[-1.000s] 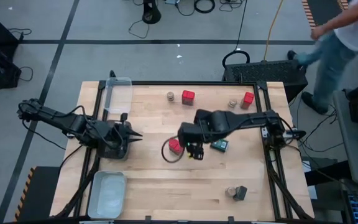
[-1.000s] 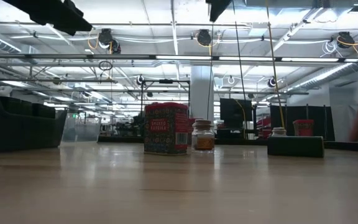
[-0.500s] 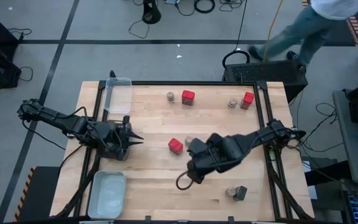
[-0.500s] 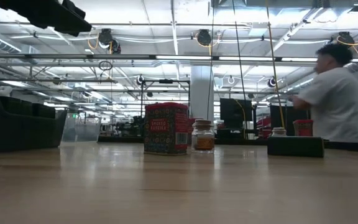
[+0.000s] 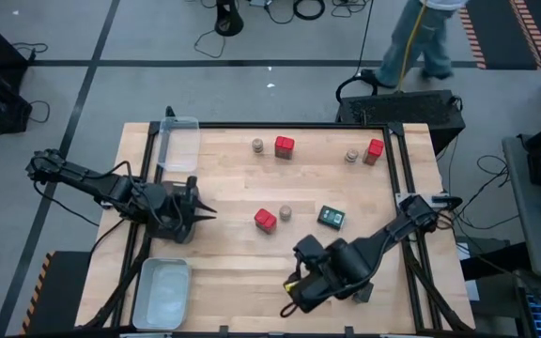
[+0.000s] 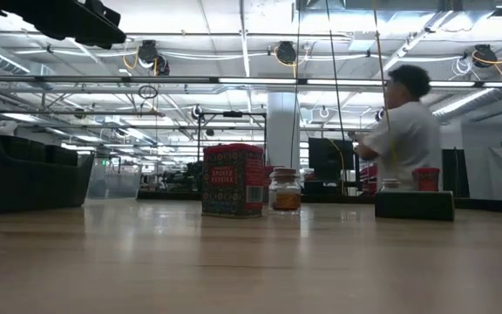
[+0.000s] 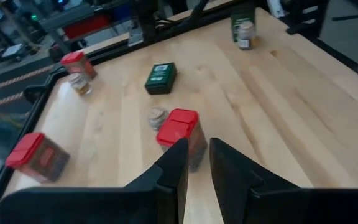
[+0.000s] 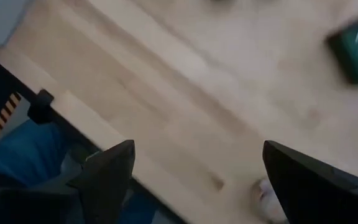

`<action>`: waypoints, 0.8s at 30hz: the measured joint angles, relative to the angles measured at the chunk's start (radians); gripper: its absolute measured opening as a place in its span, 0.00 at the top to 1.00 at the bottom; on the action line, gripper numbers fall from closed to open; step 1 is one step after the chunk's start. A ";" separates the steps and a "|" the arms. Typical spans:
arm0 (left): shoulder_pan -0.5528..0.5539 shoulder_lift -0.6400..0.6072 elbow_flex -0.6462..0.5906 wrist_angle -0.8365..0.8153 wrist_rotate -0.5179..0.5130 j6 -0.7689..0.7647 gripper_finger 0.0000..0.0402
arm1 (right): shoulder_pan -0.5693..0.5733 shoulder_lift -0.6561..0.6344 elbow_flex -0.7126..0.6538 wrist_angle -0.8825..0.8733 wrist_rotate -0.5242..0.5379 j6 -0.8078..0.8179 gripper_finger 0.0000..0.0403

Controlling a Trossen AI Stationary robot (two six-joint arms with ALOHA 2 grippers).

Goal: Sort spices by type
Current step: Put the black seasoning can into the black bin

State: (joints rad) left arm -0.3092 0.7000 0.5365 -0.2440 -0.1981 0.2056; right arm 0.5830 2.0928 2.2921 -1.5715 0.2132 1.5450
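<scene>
The spices stand spread over the wooden table. A red tin (image 5: 266, 220), a tan-lidded jar (image 5: 286, 213) and a dark tin (image 5: 332, 217) are in the middle. Two red tins (image 5: 284, 145) (image 5: 374, 151) and two jars (image 5: 257, 145) (image 5: 351, 155) stand along the far edge. My left gripper (image 5: 205, 205) (image 7: 197, 168) hovers at the left, pointing at the middle red tin (image 7: 179, 127), its fingers a narrow gap apart and empty. My right gripper (image 5: 297, 293) (image 8: 197, 180) hangs wide open and empty over the near edge, pointing down.
A clear tray (image 5: 178, 143) stands at the far left corner and a pale tray (image 5: 162, 293) at the near left corner. My right arm covers a jar and dark tin (image 7: 244, 25) near the front right. A person (image 6: 403, 131) walks beyond the far edge.
My right gripper has swung from beside the middle red tin toward the table's near edge, rolling its wrist and staying open; the dark tin that it covered now shows. The person behind the table has walked across toward the left.
</scene>
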 joint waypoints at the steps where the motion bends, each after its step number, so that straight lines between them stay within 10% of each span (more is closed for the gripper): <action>1: 0.000 0.000 0.000 0.000 0.014 0.012 0.82 | 0.005 0.007 0.000 0.000 -0.022 0.031 0.16; 18: 0.000 0.000 0.000 0.000 0.098 0.092 0.82 | -0.017 -0.055 -0.273 0.000 -0.179 0.131 0.17; 24: 0.000 0.001 0.000 0.014 0.098 0.092 0.82 | -0.056 -0.200 -0.471 -0.001 -0.380 0.236 0.17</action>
State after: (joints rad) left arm -0.3092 0.7015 0.5365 -0.2296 -0.0998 0.2977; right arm 0.5274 1.8924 1.8212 -1.5728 -0.1667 1.7808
